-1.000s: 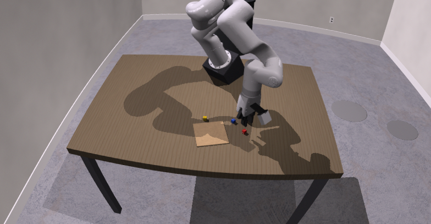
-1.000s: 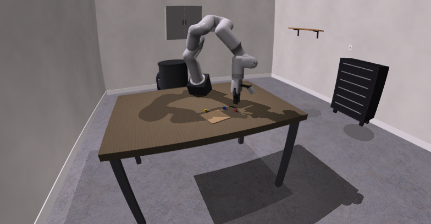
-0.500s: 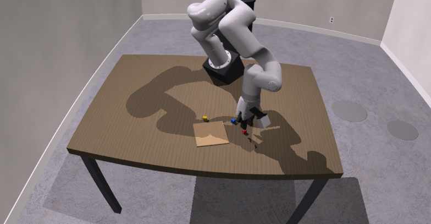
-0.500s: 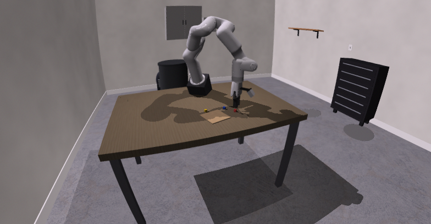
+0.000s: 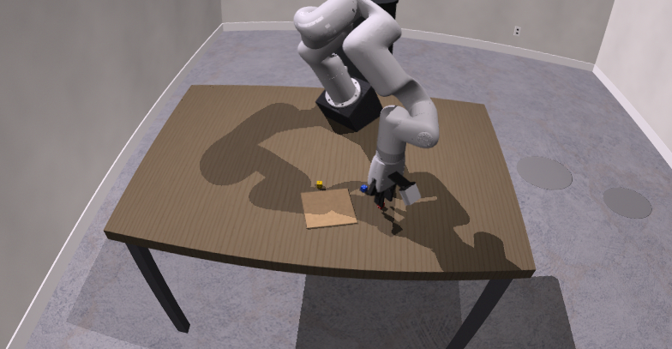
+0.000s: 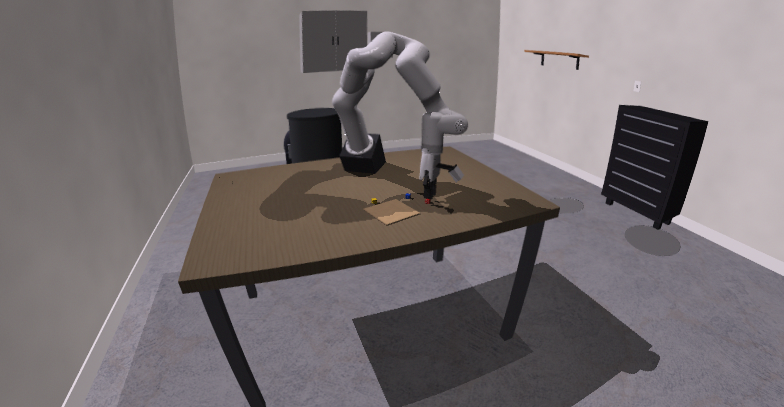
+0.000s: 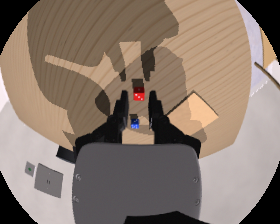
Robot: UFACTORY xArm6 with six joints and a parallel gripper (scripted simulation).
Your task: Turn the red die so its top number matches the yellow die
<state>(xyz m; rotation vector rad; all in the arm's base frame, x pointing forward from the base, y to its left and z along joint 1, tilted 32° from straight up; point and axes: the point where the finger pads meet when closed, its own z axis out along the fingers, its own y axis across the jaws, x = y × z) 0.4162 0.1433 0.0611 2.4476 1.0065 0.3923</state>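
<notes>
Three dice: red, blue and yellow, all on the wooden counter [image 5: 197,158], none on the mat.
Red die [image 7: 139,94]: on bare wood just off the mat's right side, toward the counter's front edge; in the wrist view it sits just past the fingertips, in line with the gap, apart from both.
Fingers: partly spread, gripping nothing, pointing straight down and low over the red die.
Gripper [image 5: 380,201]: hangs right of the mat, well in from the counter's right edge.
Blue die [image 5: 363,188]: just left of the gripper, near the mat's far right corner, on wood.
Mat [image 5: 329,207]: tan square lying flat, slightly askew, nearer the counter's front edge than its back.
Yellow die [image 5: 319,184]: just off the mat's far left corner, on wood.
Top faces: too small to read.
</notes>
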